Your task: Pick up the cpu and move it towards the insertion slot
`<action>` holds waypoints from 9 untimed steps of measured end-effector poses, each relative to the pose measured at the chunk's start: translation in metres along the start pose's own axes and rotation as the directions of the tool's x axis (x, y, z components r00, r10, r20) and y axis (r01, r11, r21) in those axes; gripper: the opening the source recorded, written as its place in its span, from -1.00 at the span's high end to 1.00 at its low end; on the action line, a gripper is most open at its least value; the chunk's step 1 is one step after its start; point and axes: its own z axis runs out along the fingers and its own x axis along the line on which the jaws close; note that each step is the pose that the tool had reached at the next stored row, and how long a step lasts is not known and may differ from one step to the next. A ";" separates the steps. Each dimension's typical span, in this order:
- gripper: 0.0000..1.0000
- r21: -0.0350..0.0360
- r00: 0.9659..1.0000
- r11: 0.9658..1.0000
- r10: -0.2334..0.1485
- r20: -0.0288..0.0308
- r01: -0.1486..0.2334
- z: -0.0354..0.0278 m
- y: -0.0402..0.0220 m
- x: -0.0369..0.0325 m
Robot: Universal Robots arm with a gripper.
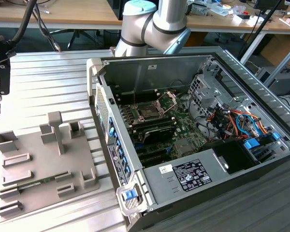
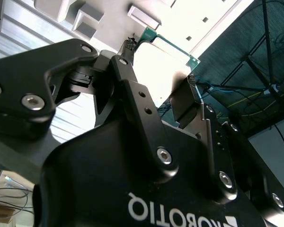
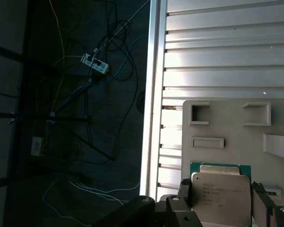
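You had the black two-finger gripper (image 3: 221,190) clenched on the flat square silver-topped, green-rimmed cpu (image 3: 220,202), one finger each side, above the grey moulded tray (image 3: 227,127) on the ribbed aluminium table (image 3: 217,47). Farther off, the square dark silver-framed insertion slot (image 1: 149,112) sat in the open computer case (image 1: 150,72), on the exterior view's right of the tray.

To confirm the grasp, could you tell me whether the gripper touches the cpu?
Touching: in the first wrist view, the gripper clamps the cpu by opposite edges.
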 end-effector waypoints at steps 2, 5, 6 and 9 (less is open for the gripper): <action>-0.09 0.000 1.000 1.000 0.000 0.000 0.000 -0.0006 0.0000 0.0000; -0.09 0.000 1.000 1.000 0.000 0.000 0.000 -0.0021 0.0001 0.0000; -0.09 0.000 1.000 1.000 0.000 0.000 0.000 -0.0024 0.0001 0.0000; -0.09 0.000 1.000 1.000 0.000 0.000 0.000 -0.0048 0.0003 0.0000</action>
